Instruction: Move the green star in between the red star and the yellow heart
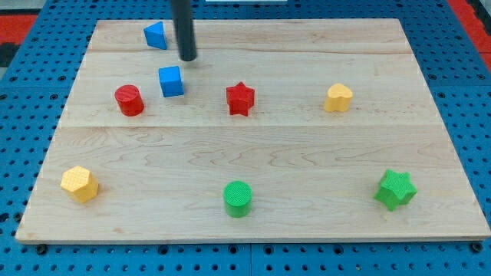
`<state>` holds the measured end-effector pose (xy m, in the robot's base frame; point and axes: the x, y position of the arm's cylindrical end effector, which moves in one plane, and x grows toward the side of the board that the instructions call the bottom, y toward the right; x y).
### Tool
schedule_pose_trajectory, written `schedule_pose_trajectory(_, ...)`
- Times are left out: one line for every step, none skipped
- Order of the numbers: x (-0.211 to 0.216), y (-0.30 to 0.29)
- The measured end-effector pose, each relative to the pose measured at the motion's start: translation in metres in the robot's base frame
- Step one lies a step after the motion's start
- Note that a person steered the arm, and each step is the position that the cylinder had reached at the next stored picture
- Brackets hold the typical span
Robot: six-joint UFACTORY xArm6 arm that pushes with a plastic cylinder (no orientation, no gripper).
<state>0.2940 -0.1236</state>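
Fingers are missing; my tip (188, 57) sits just above the blue cube (172, 80). Far away, the green star (396, 189) waits at the table's (268, 153) bottom right. Push it up gently between red star (240, 98) and yellow heart (338, 98).

Lab bench, blue pegboard (23, 115), wooden board (253, 153)

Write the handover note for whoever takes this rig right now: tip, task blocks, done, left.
My tip is at the view's top left, just above the blue cube, apart from it.
Green star sits at the bottom right, untouched.
Red star and yellow heart lie in a row near the top, with an open gap between them.
Done: nothing. Left: push the green star up into that gap.
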Motion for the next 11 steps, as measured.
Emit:
schedule_pose_trajectory(0.044,-0.043)
schedule_pose_trajectory(0.063,-0.016)
schedule_pose_trajectory(0.01,-0.016)
schedule_pose_trajectory(0.02,0.011)
schedule_pose_trajectory(0.061,0.022)
schedule_pose_trajectory(0.073,0.022)
schedule_pose_trajectory(0.066,0.04)
schedule_pose_trajectory(0.026,0.098)
schedule_pose_trajectory(0.045,0.209)
schedule_pose_trajectory(0.061,0.33)
schedule_pose_trajectory(0.115,0.433)
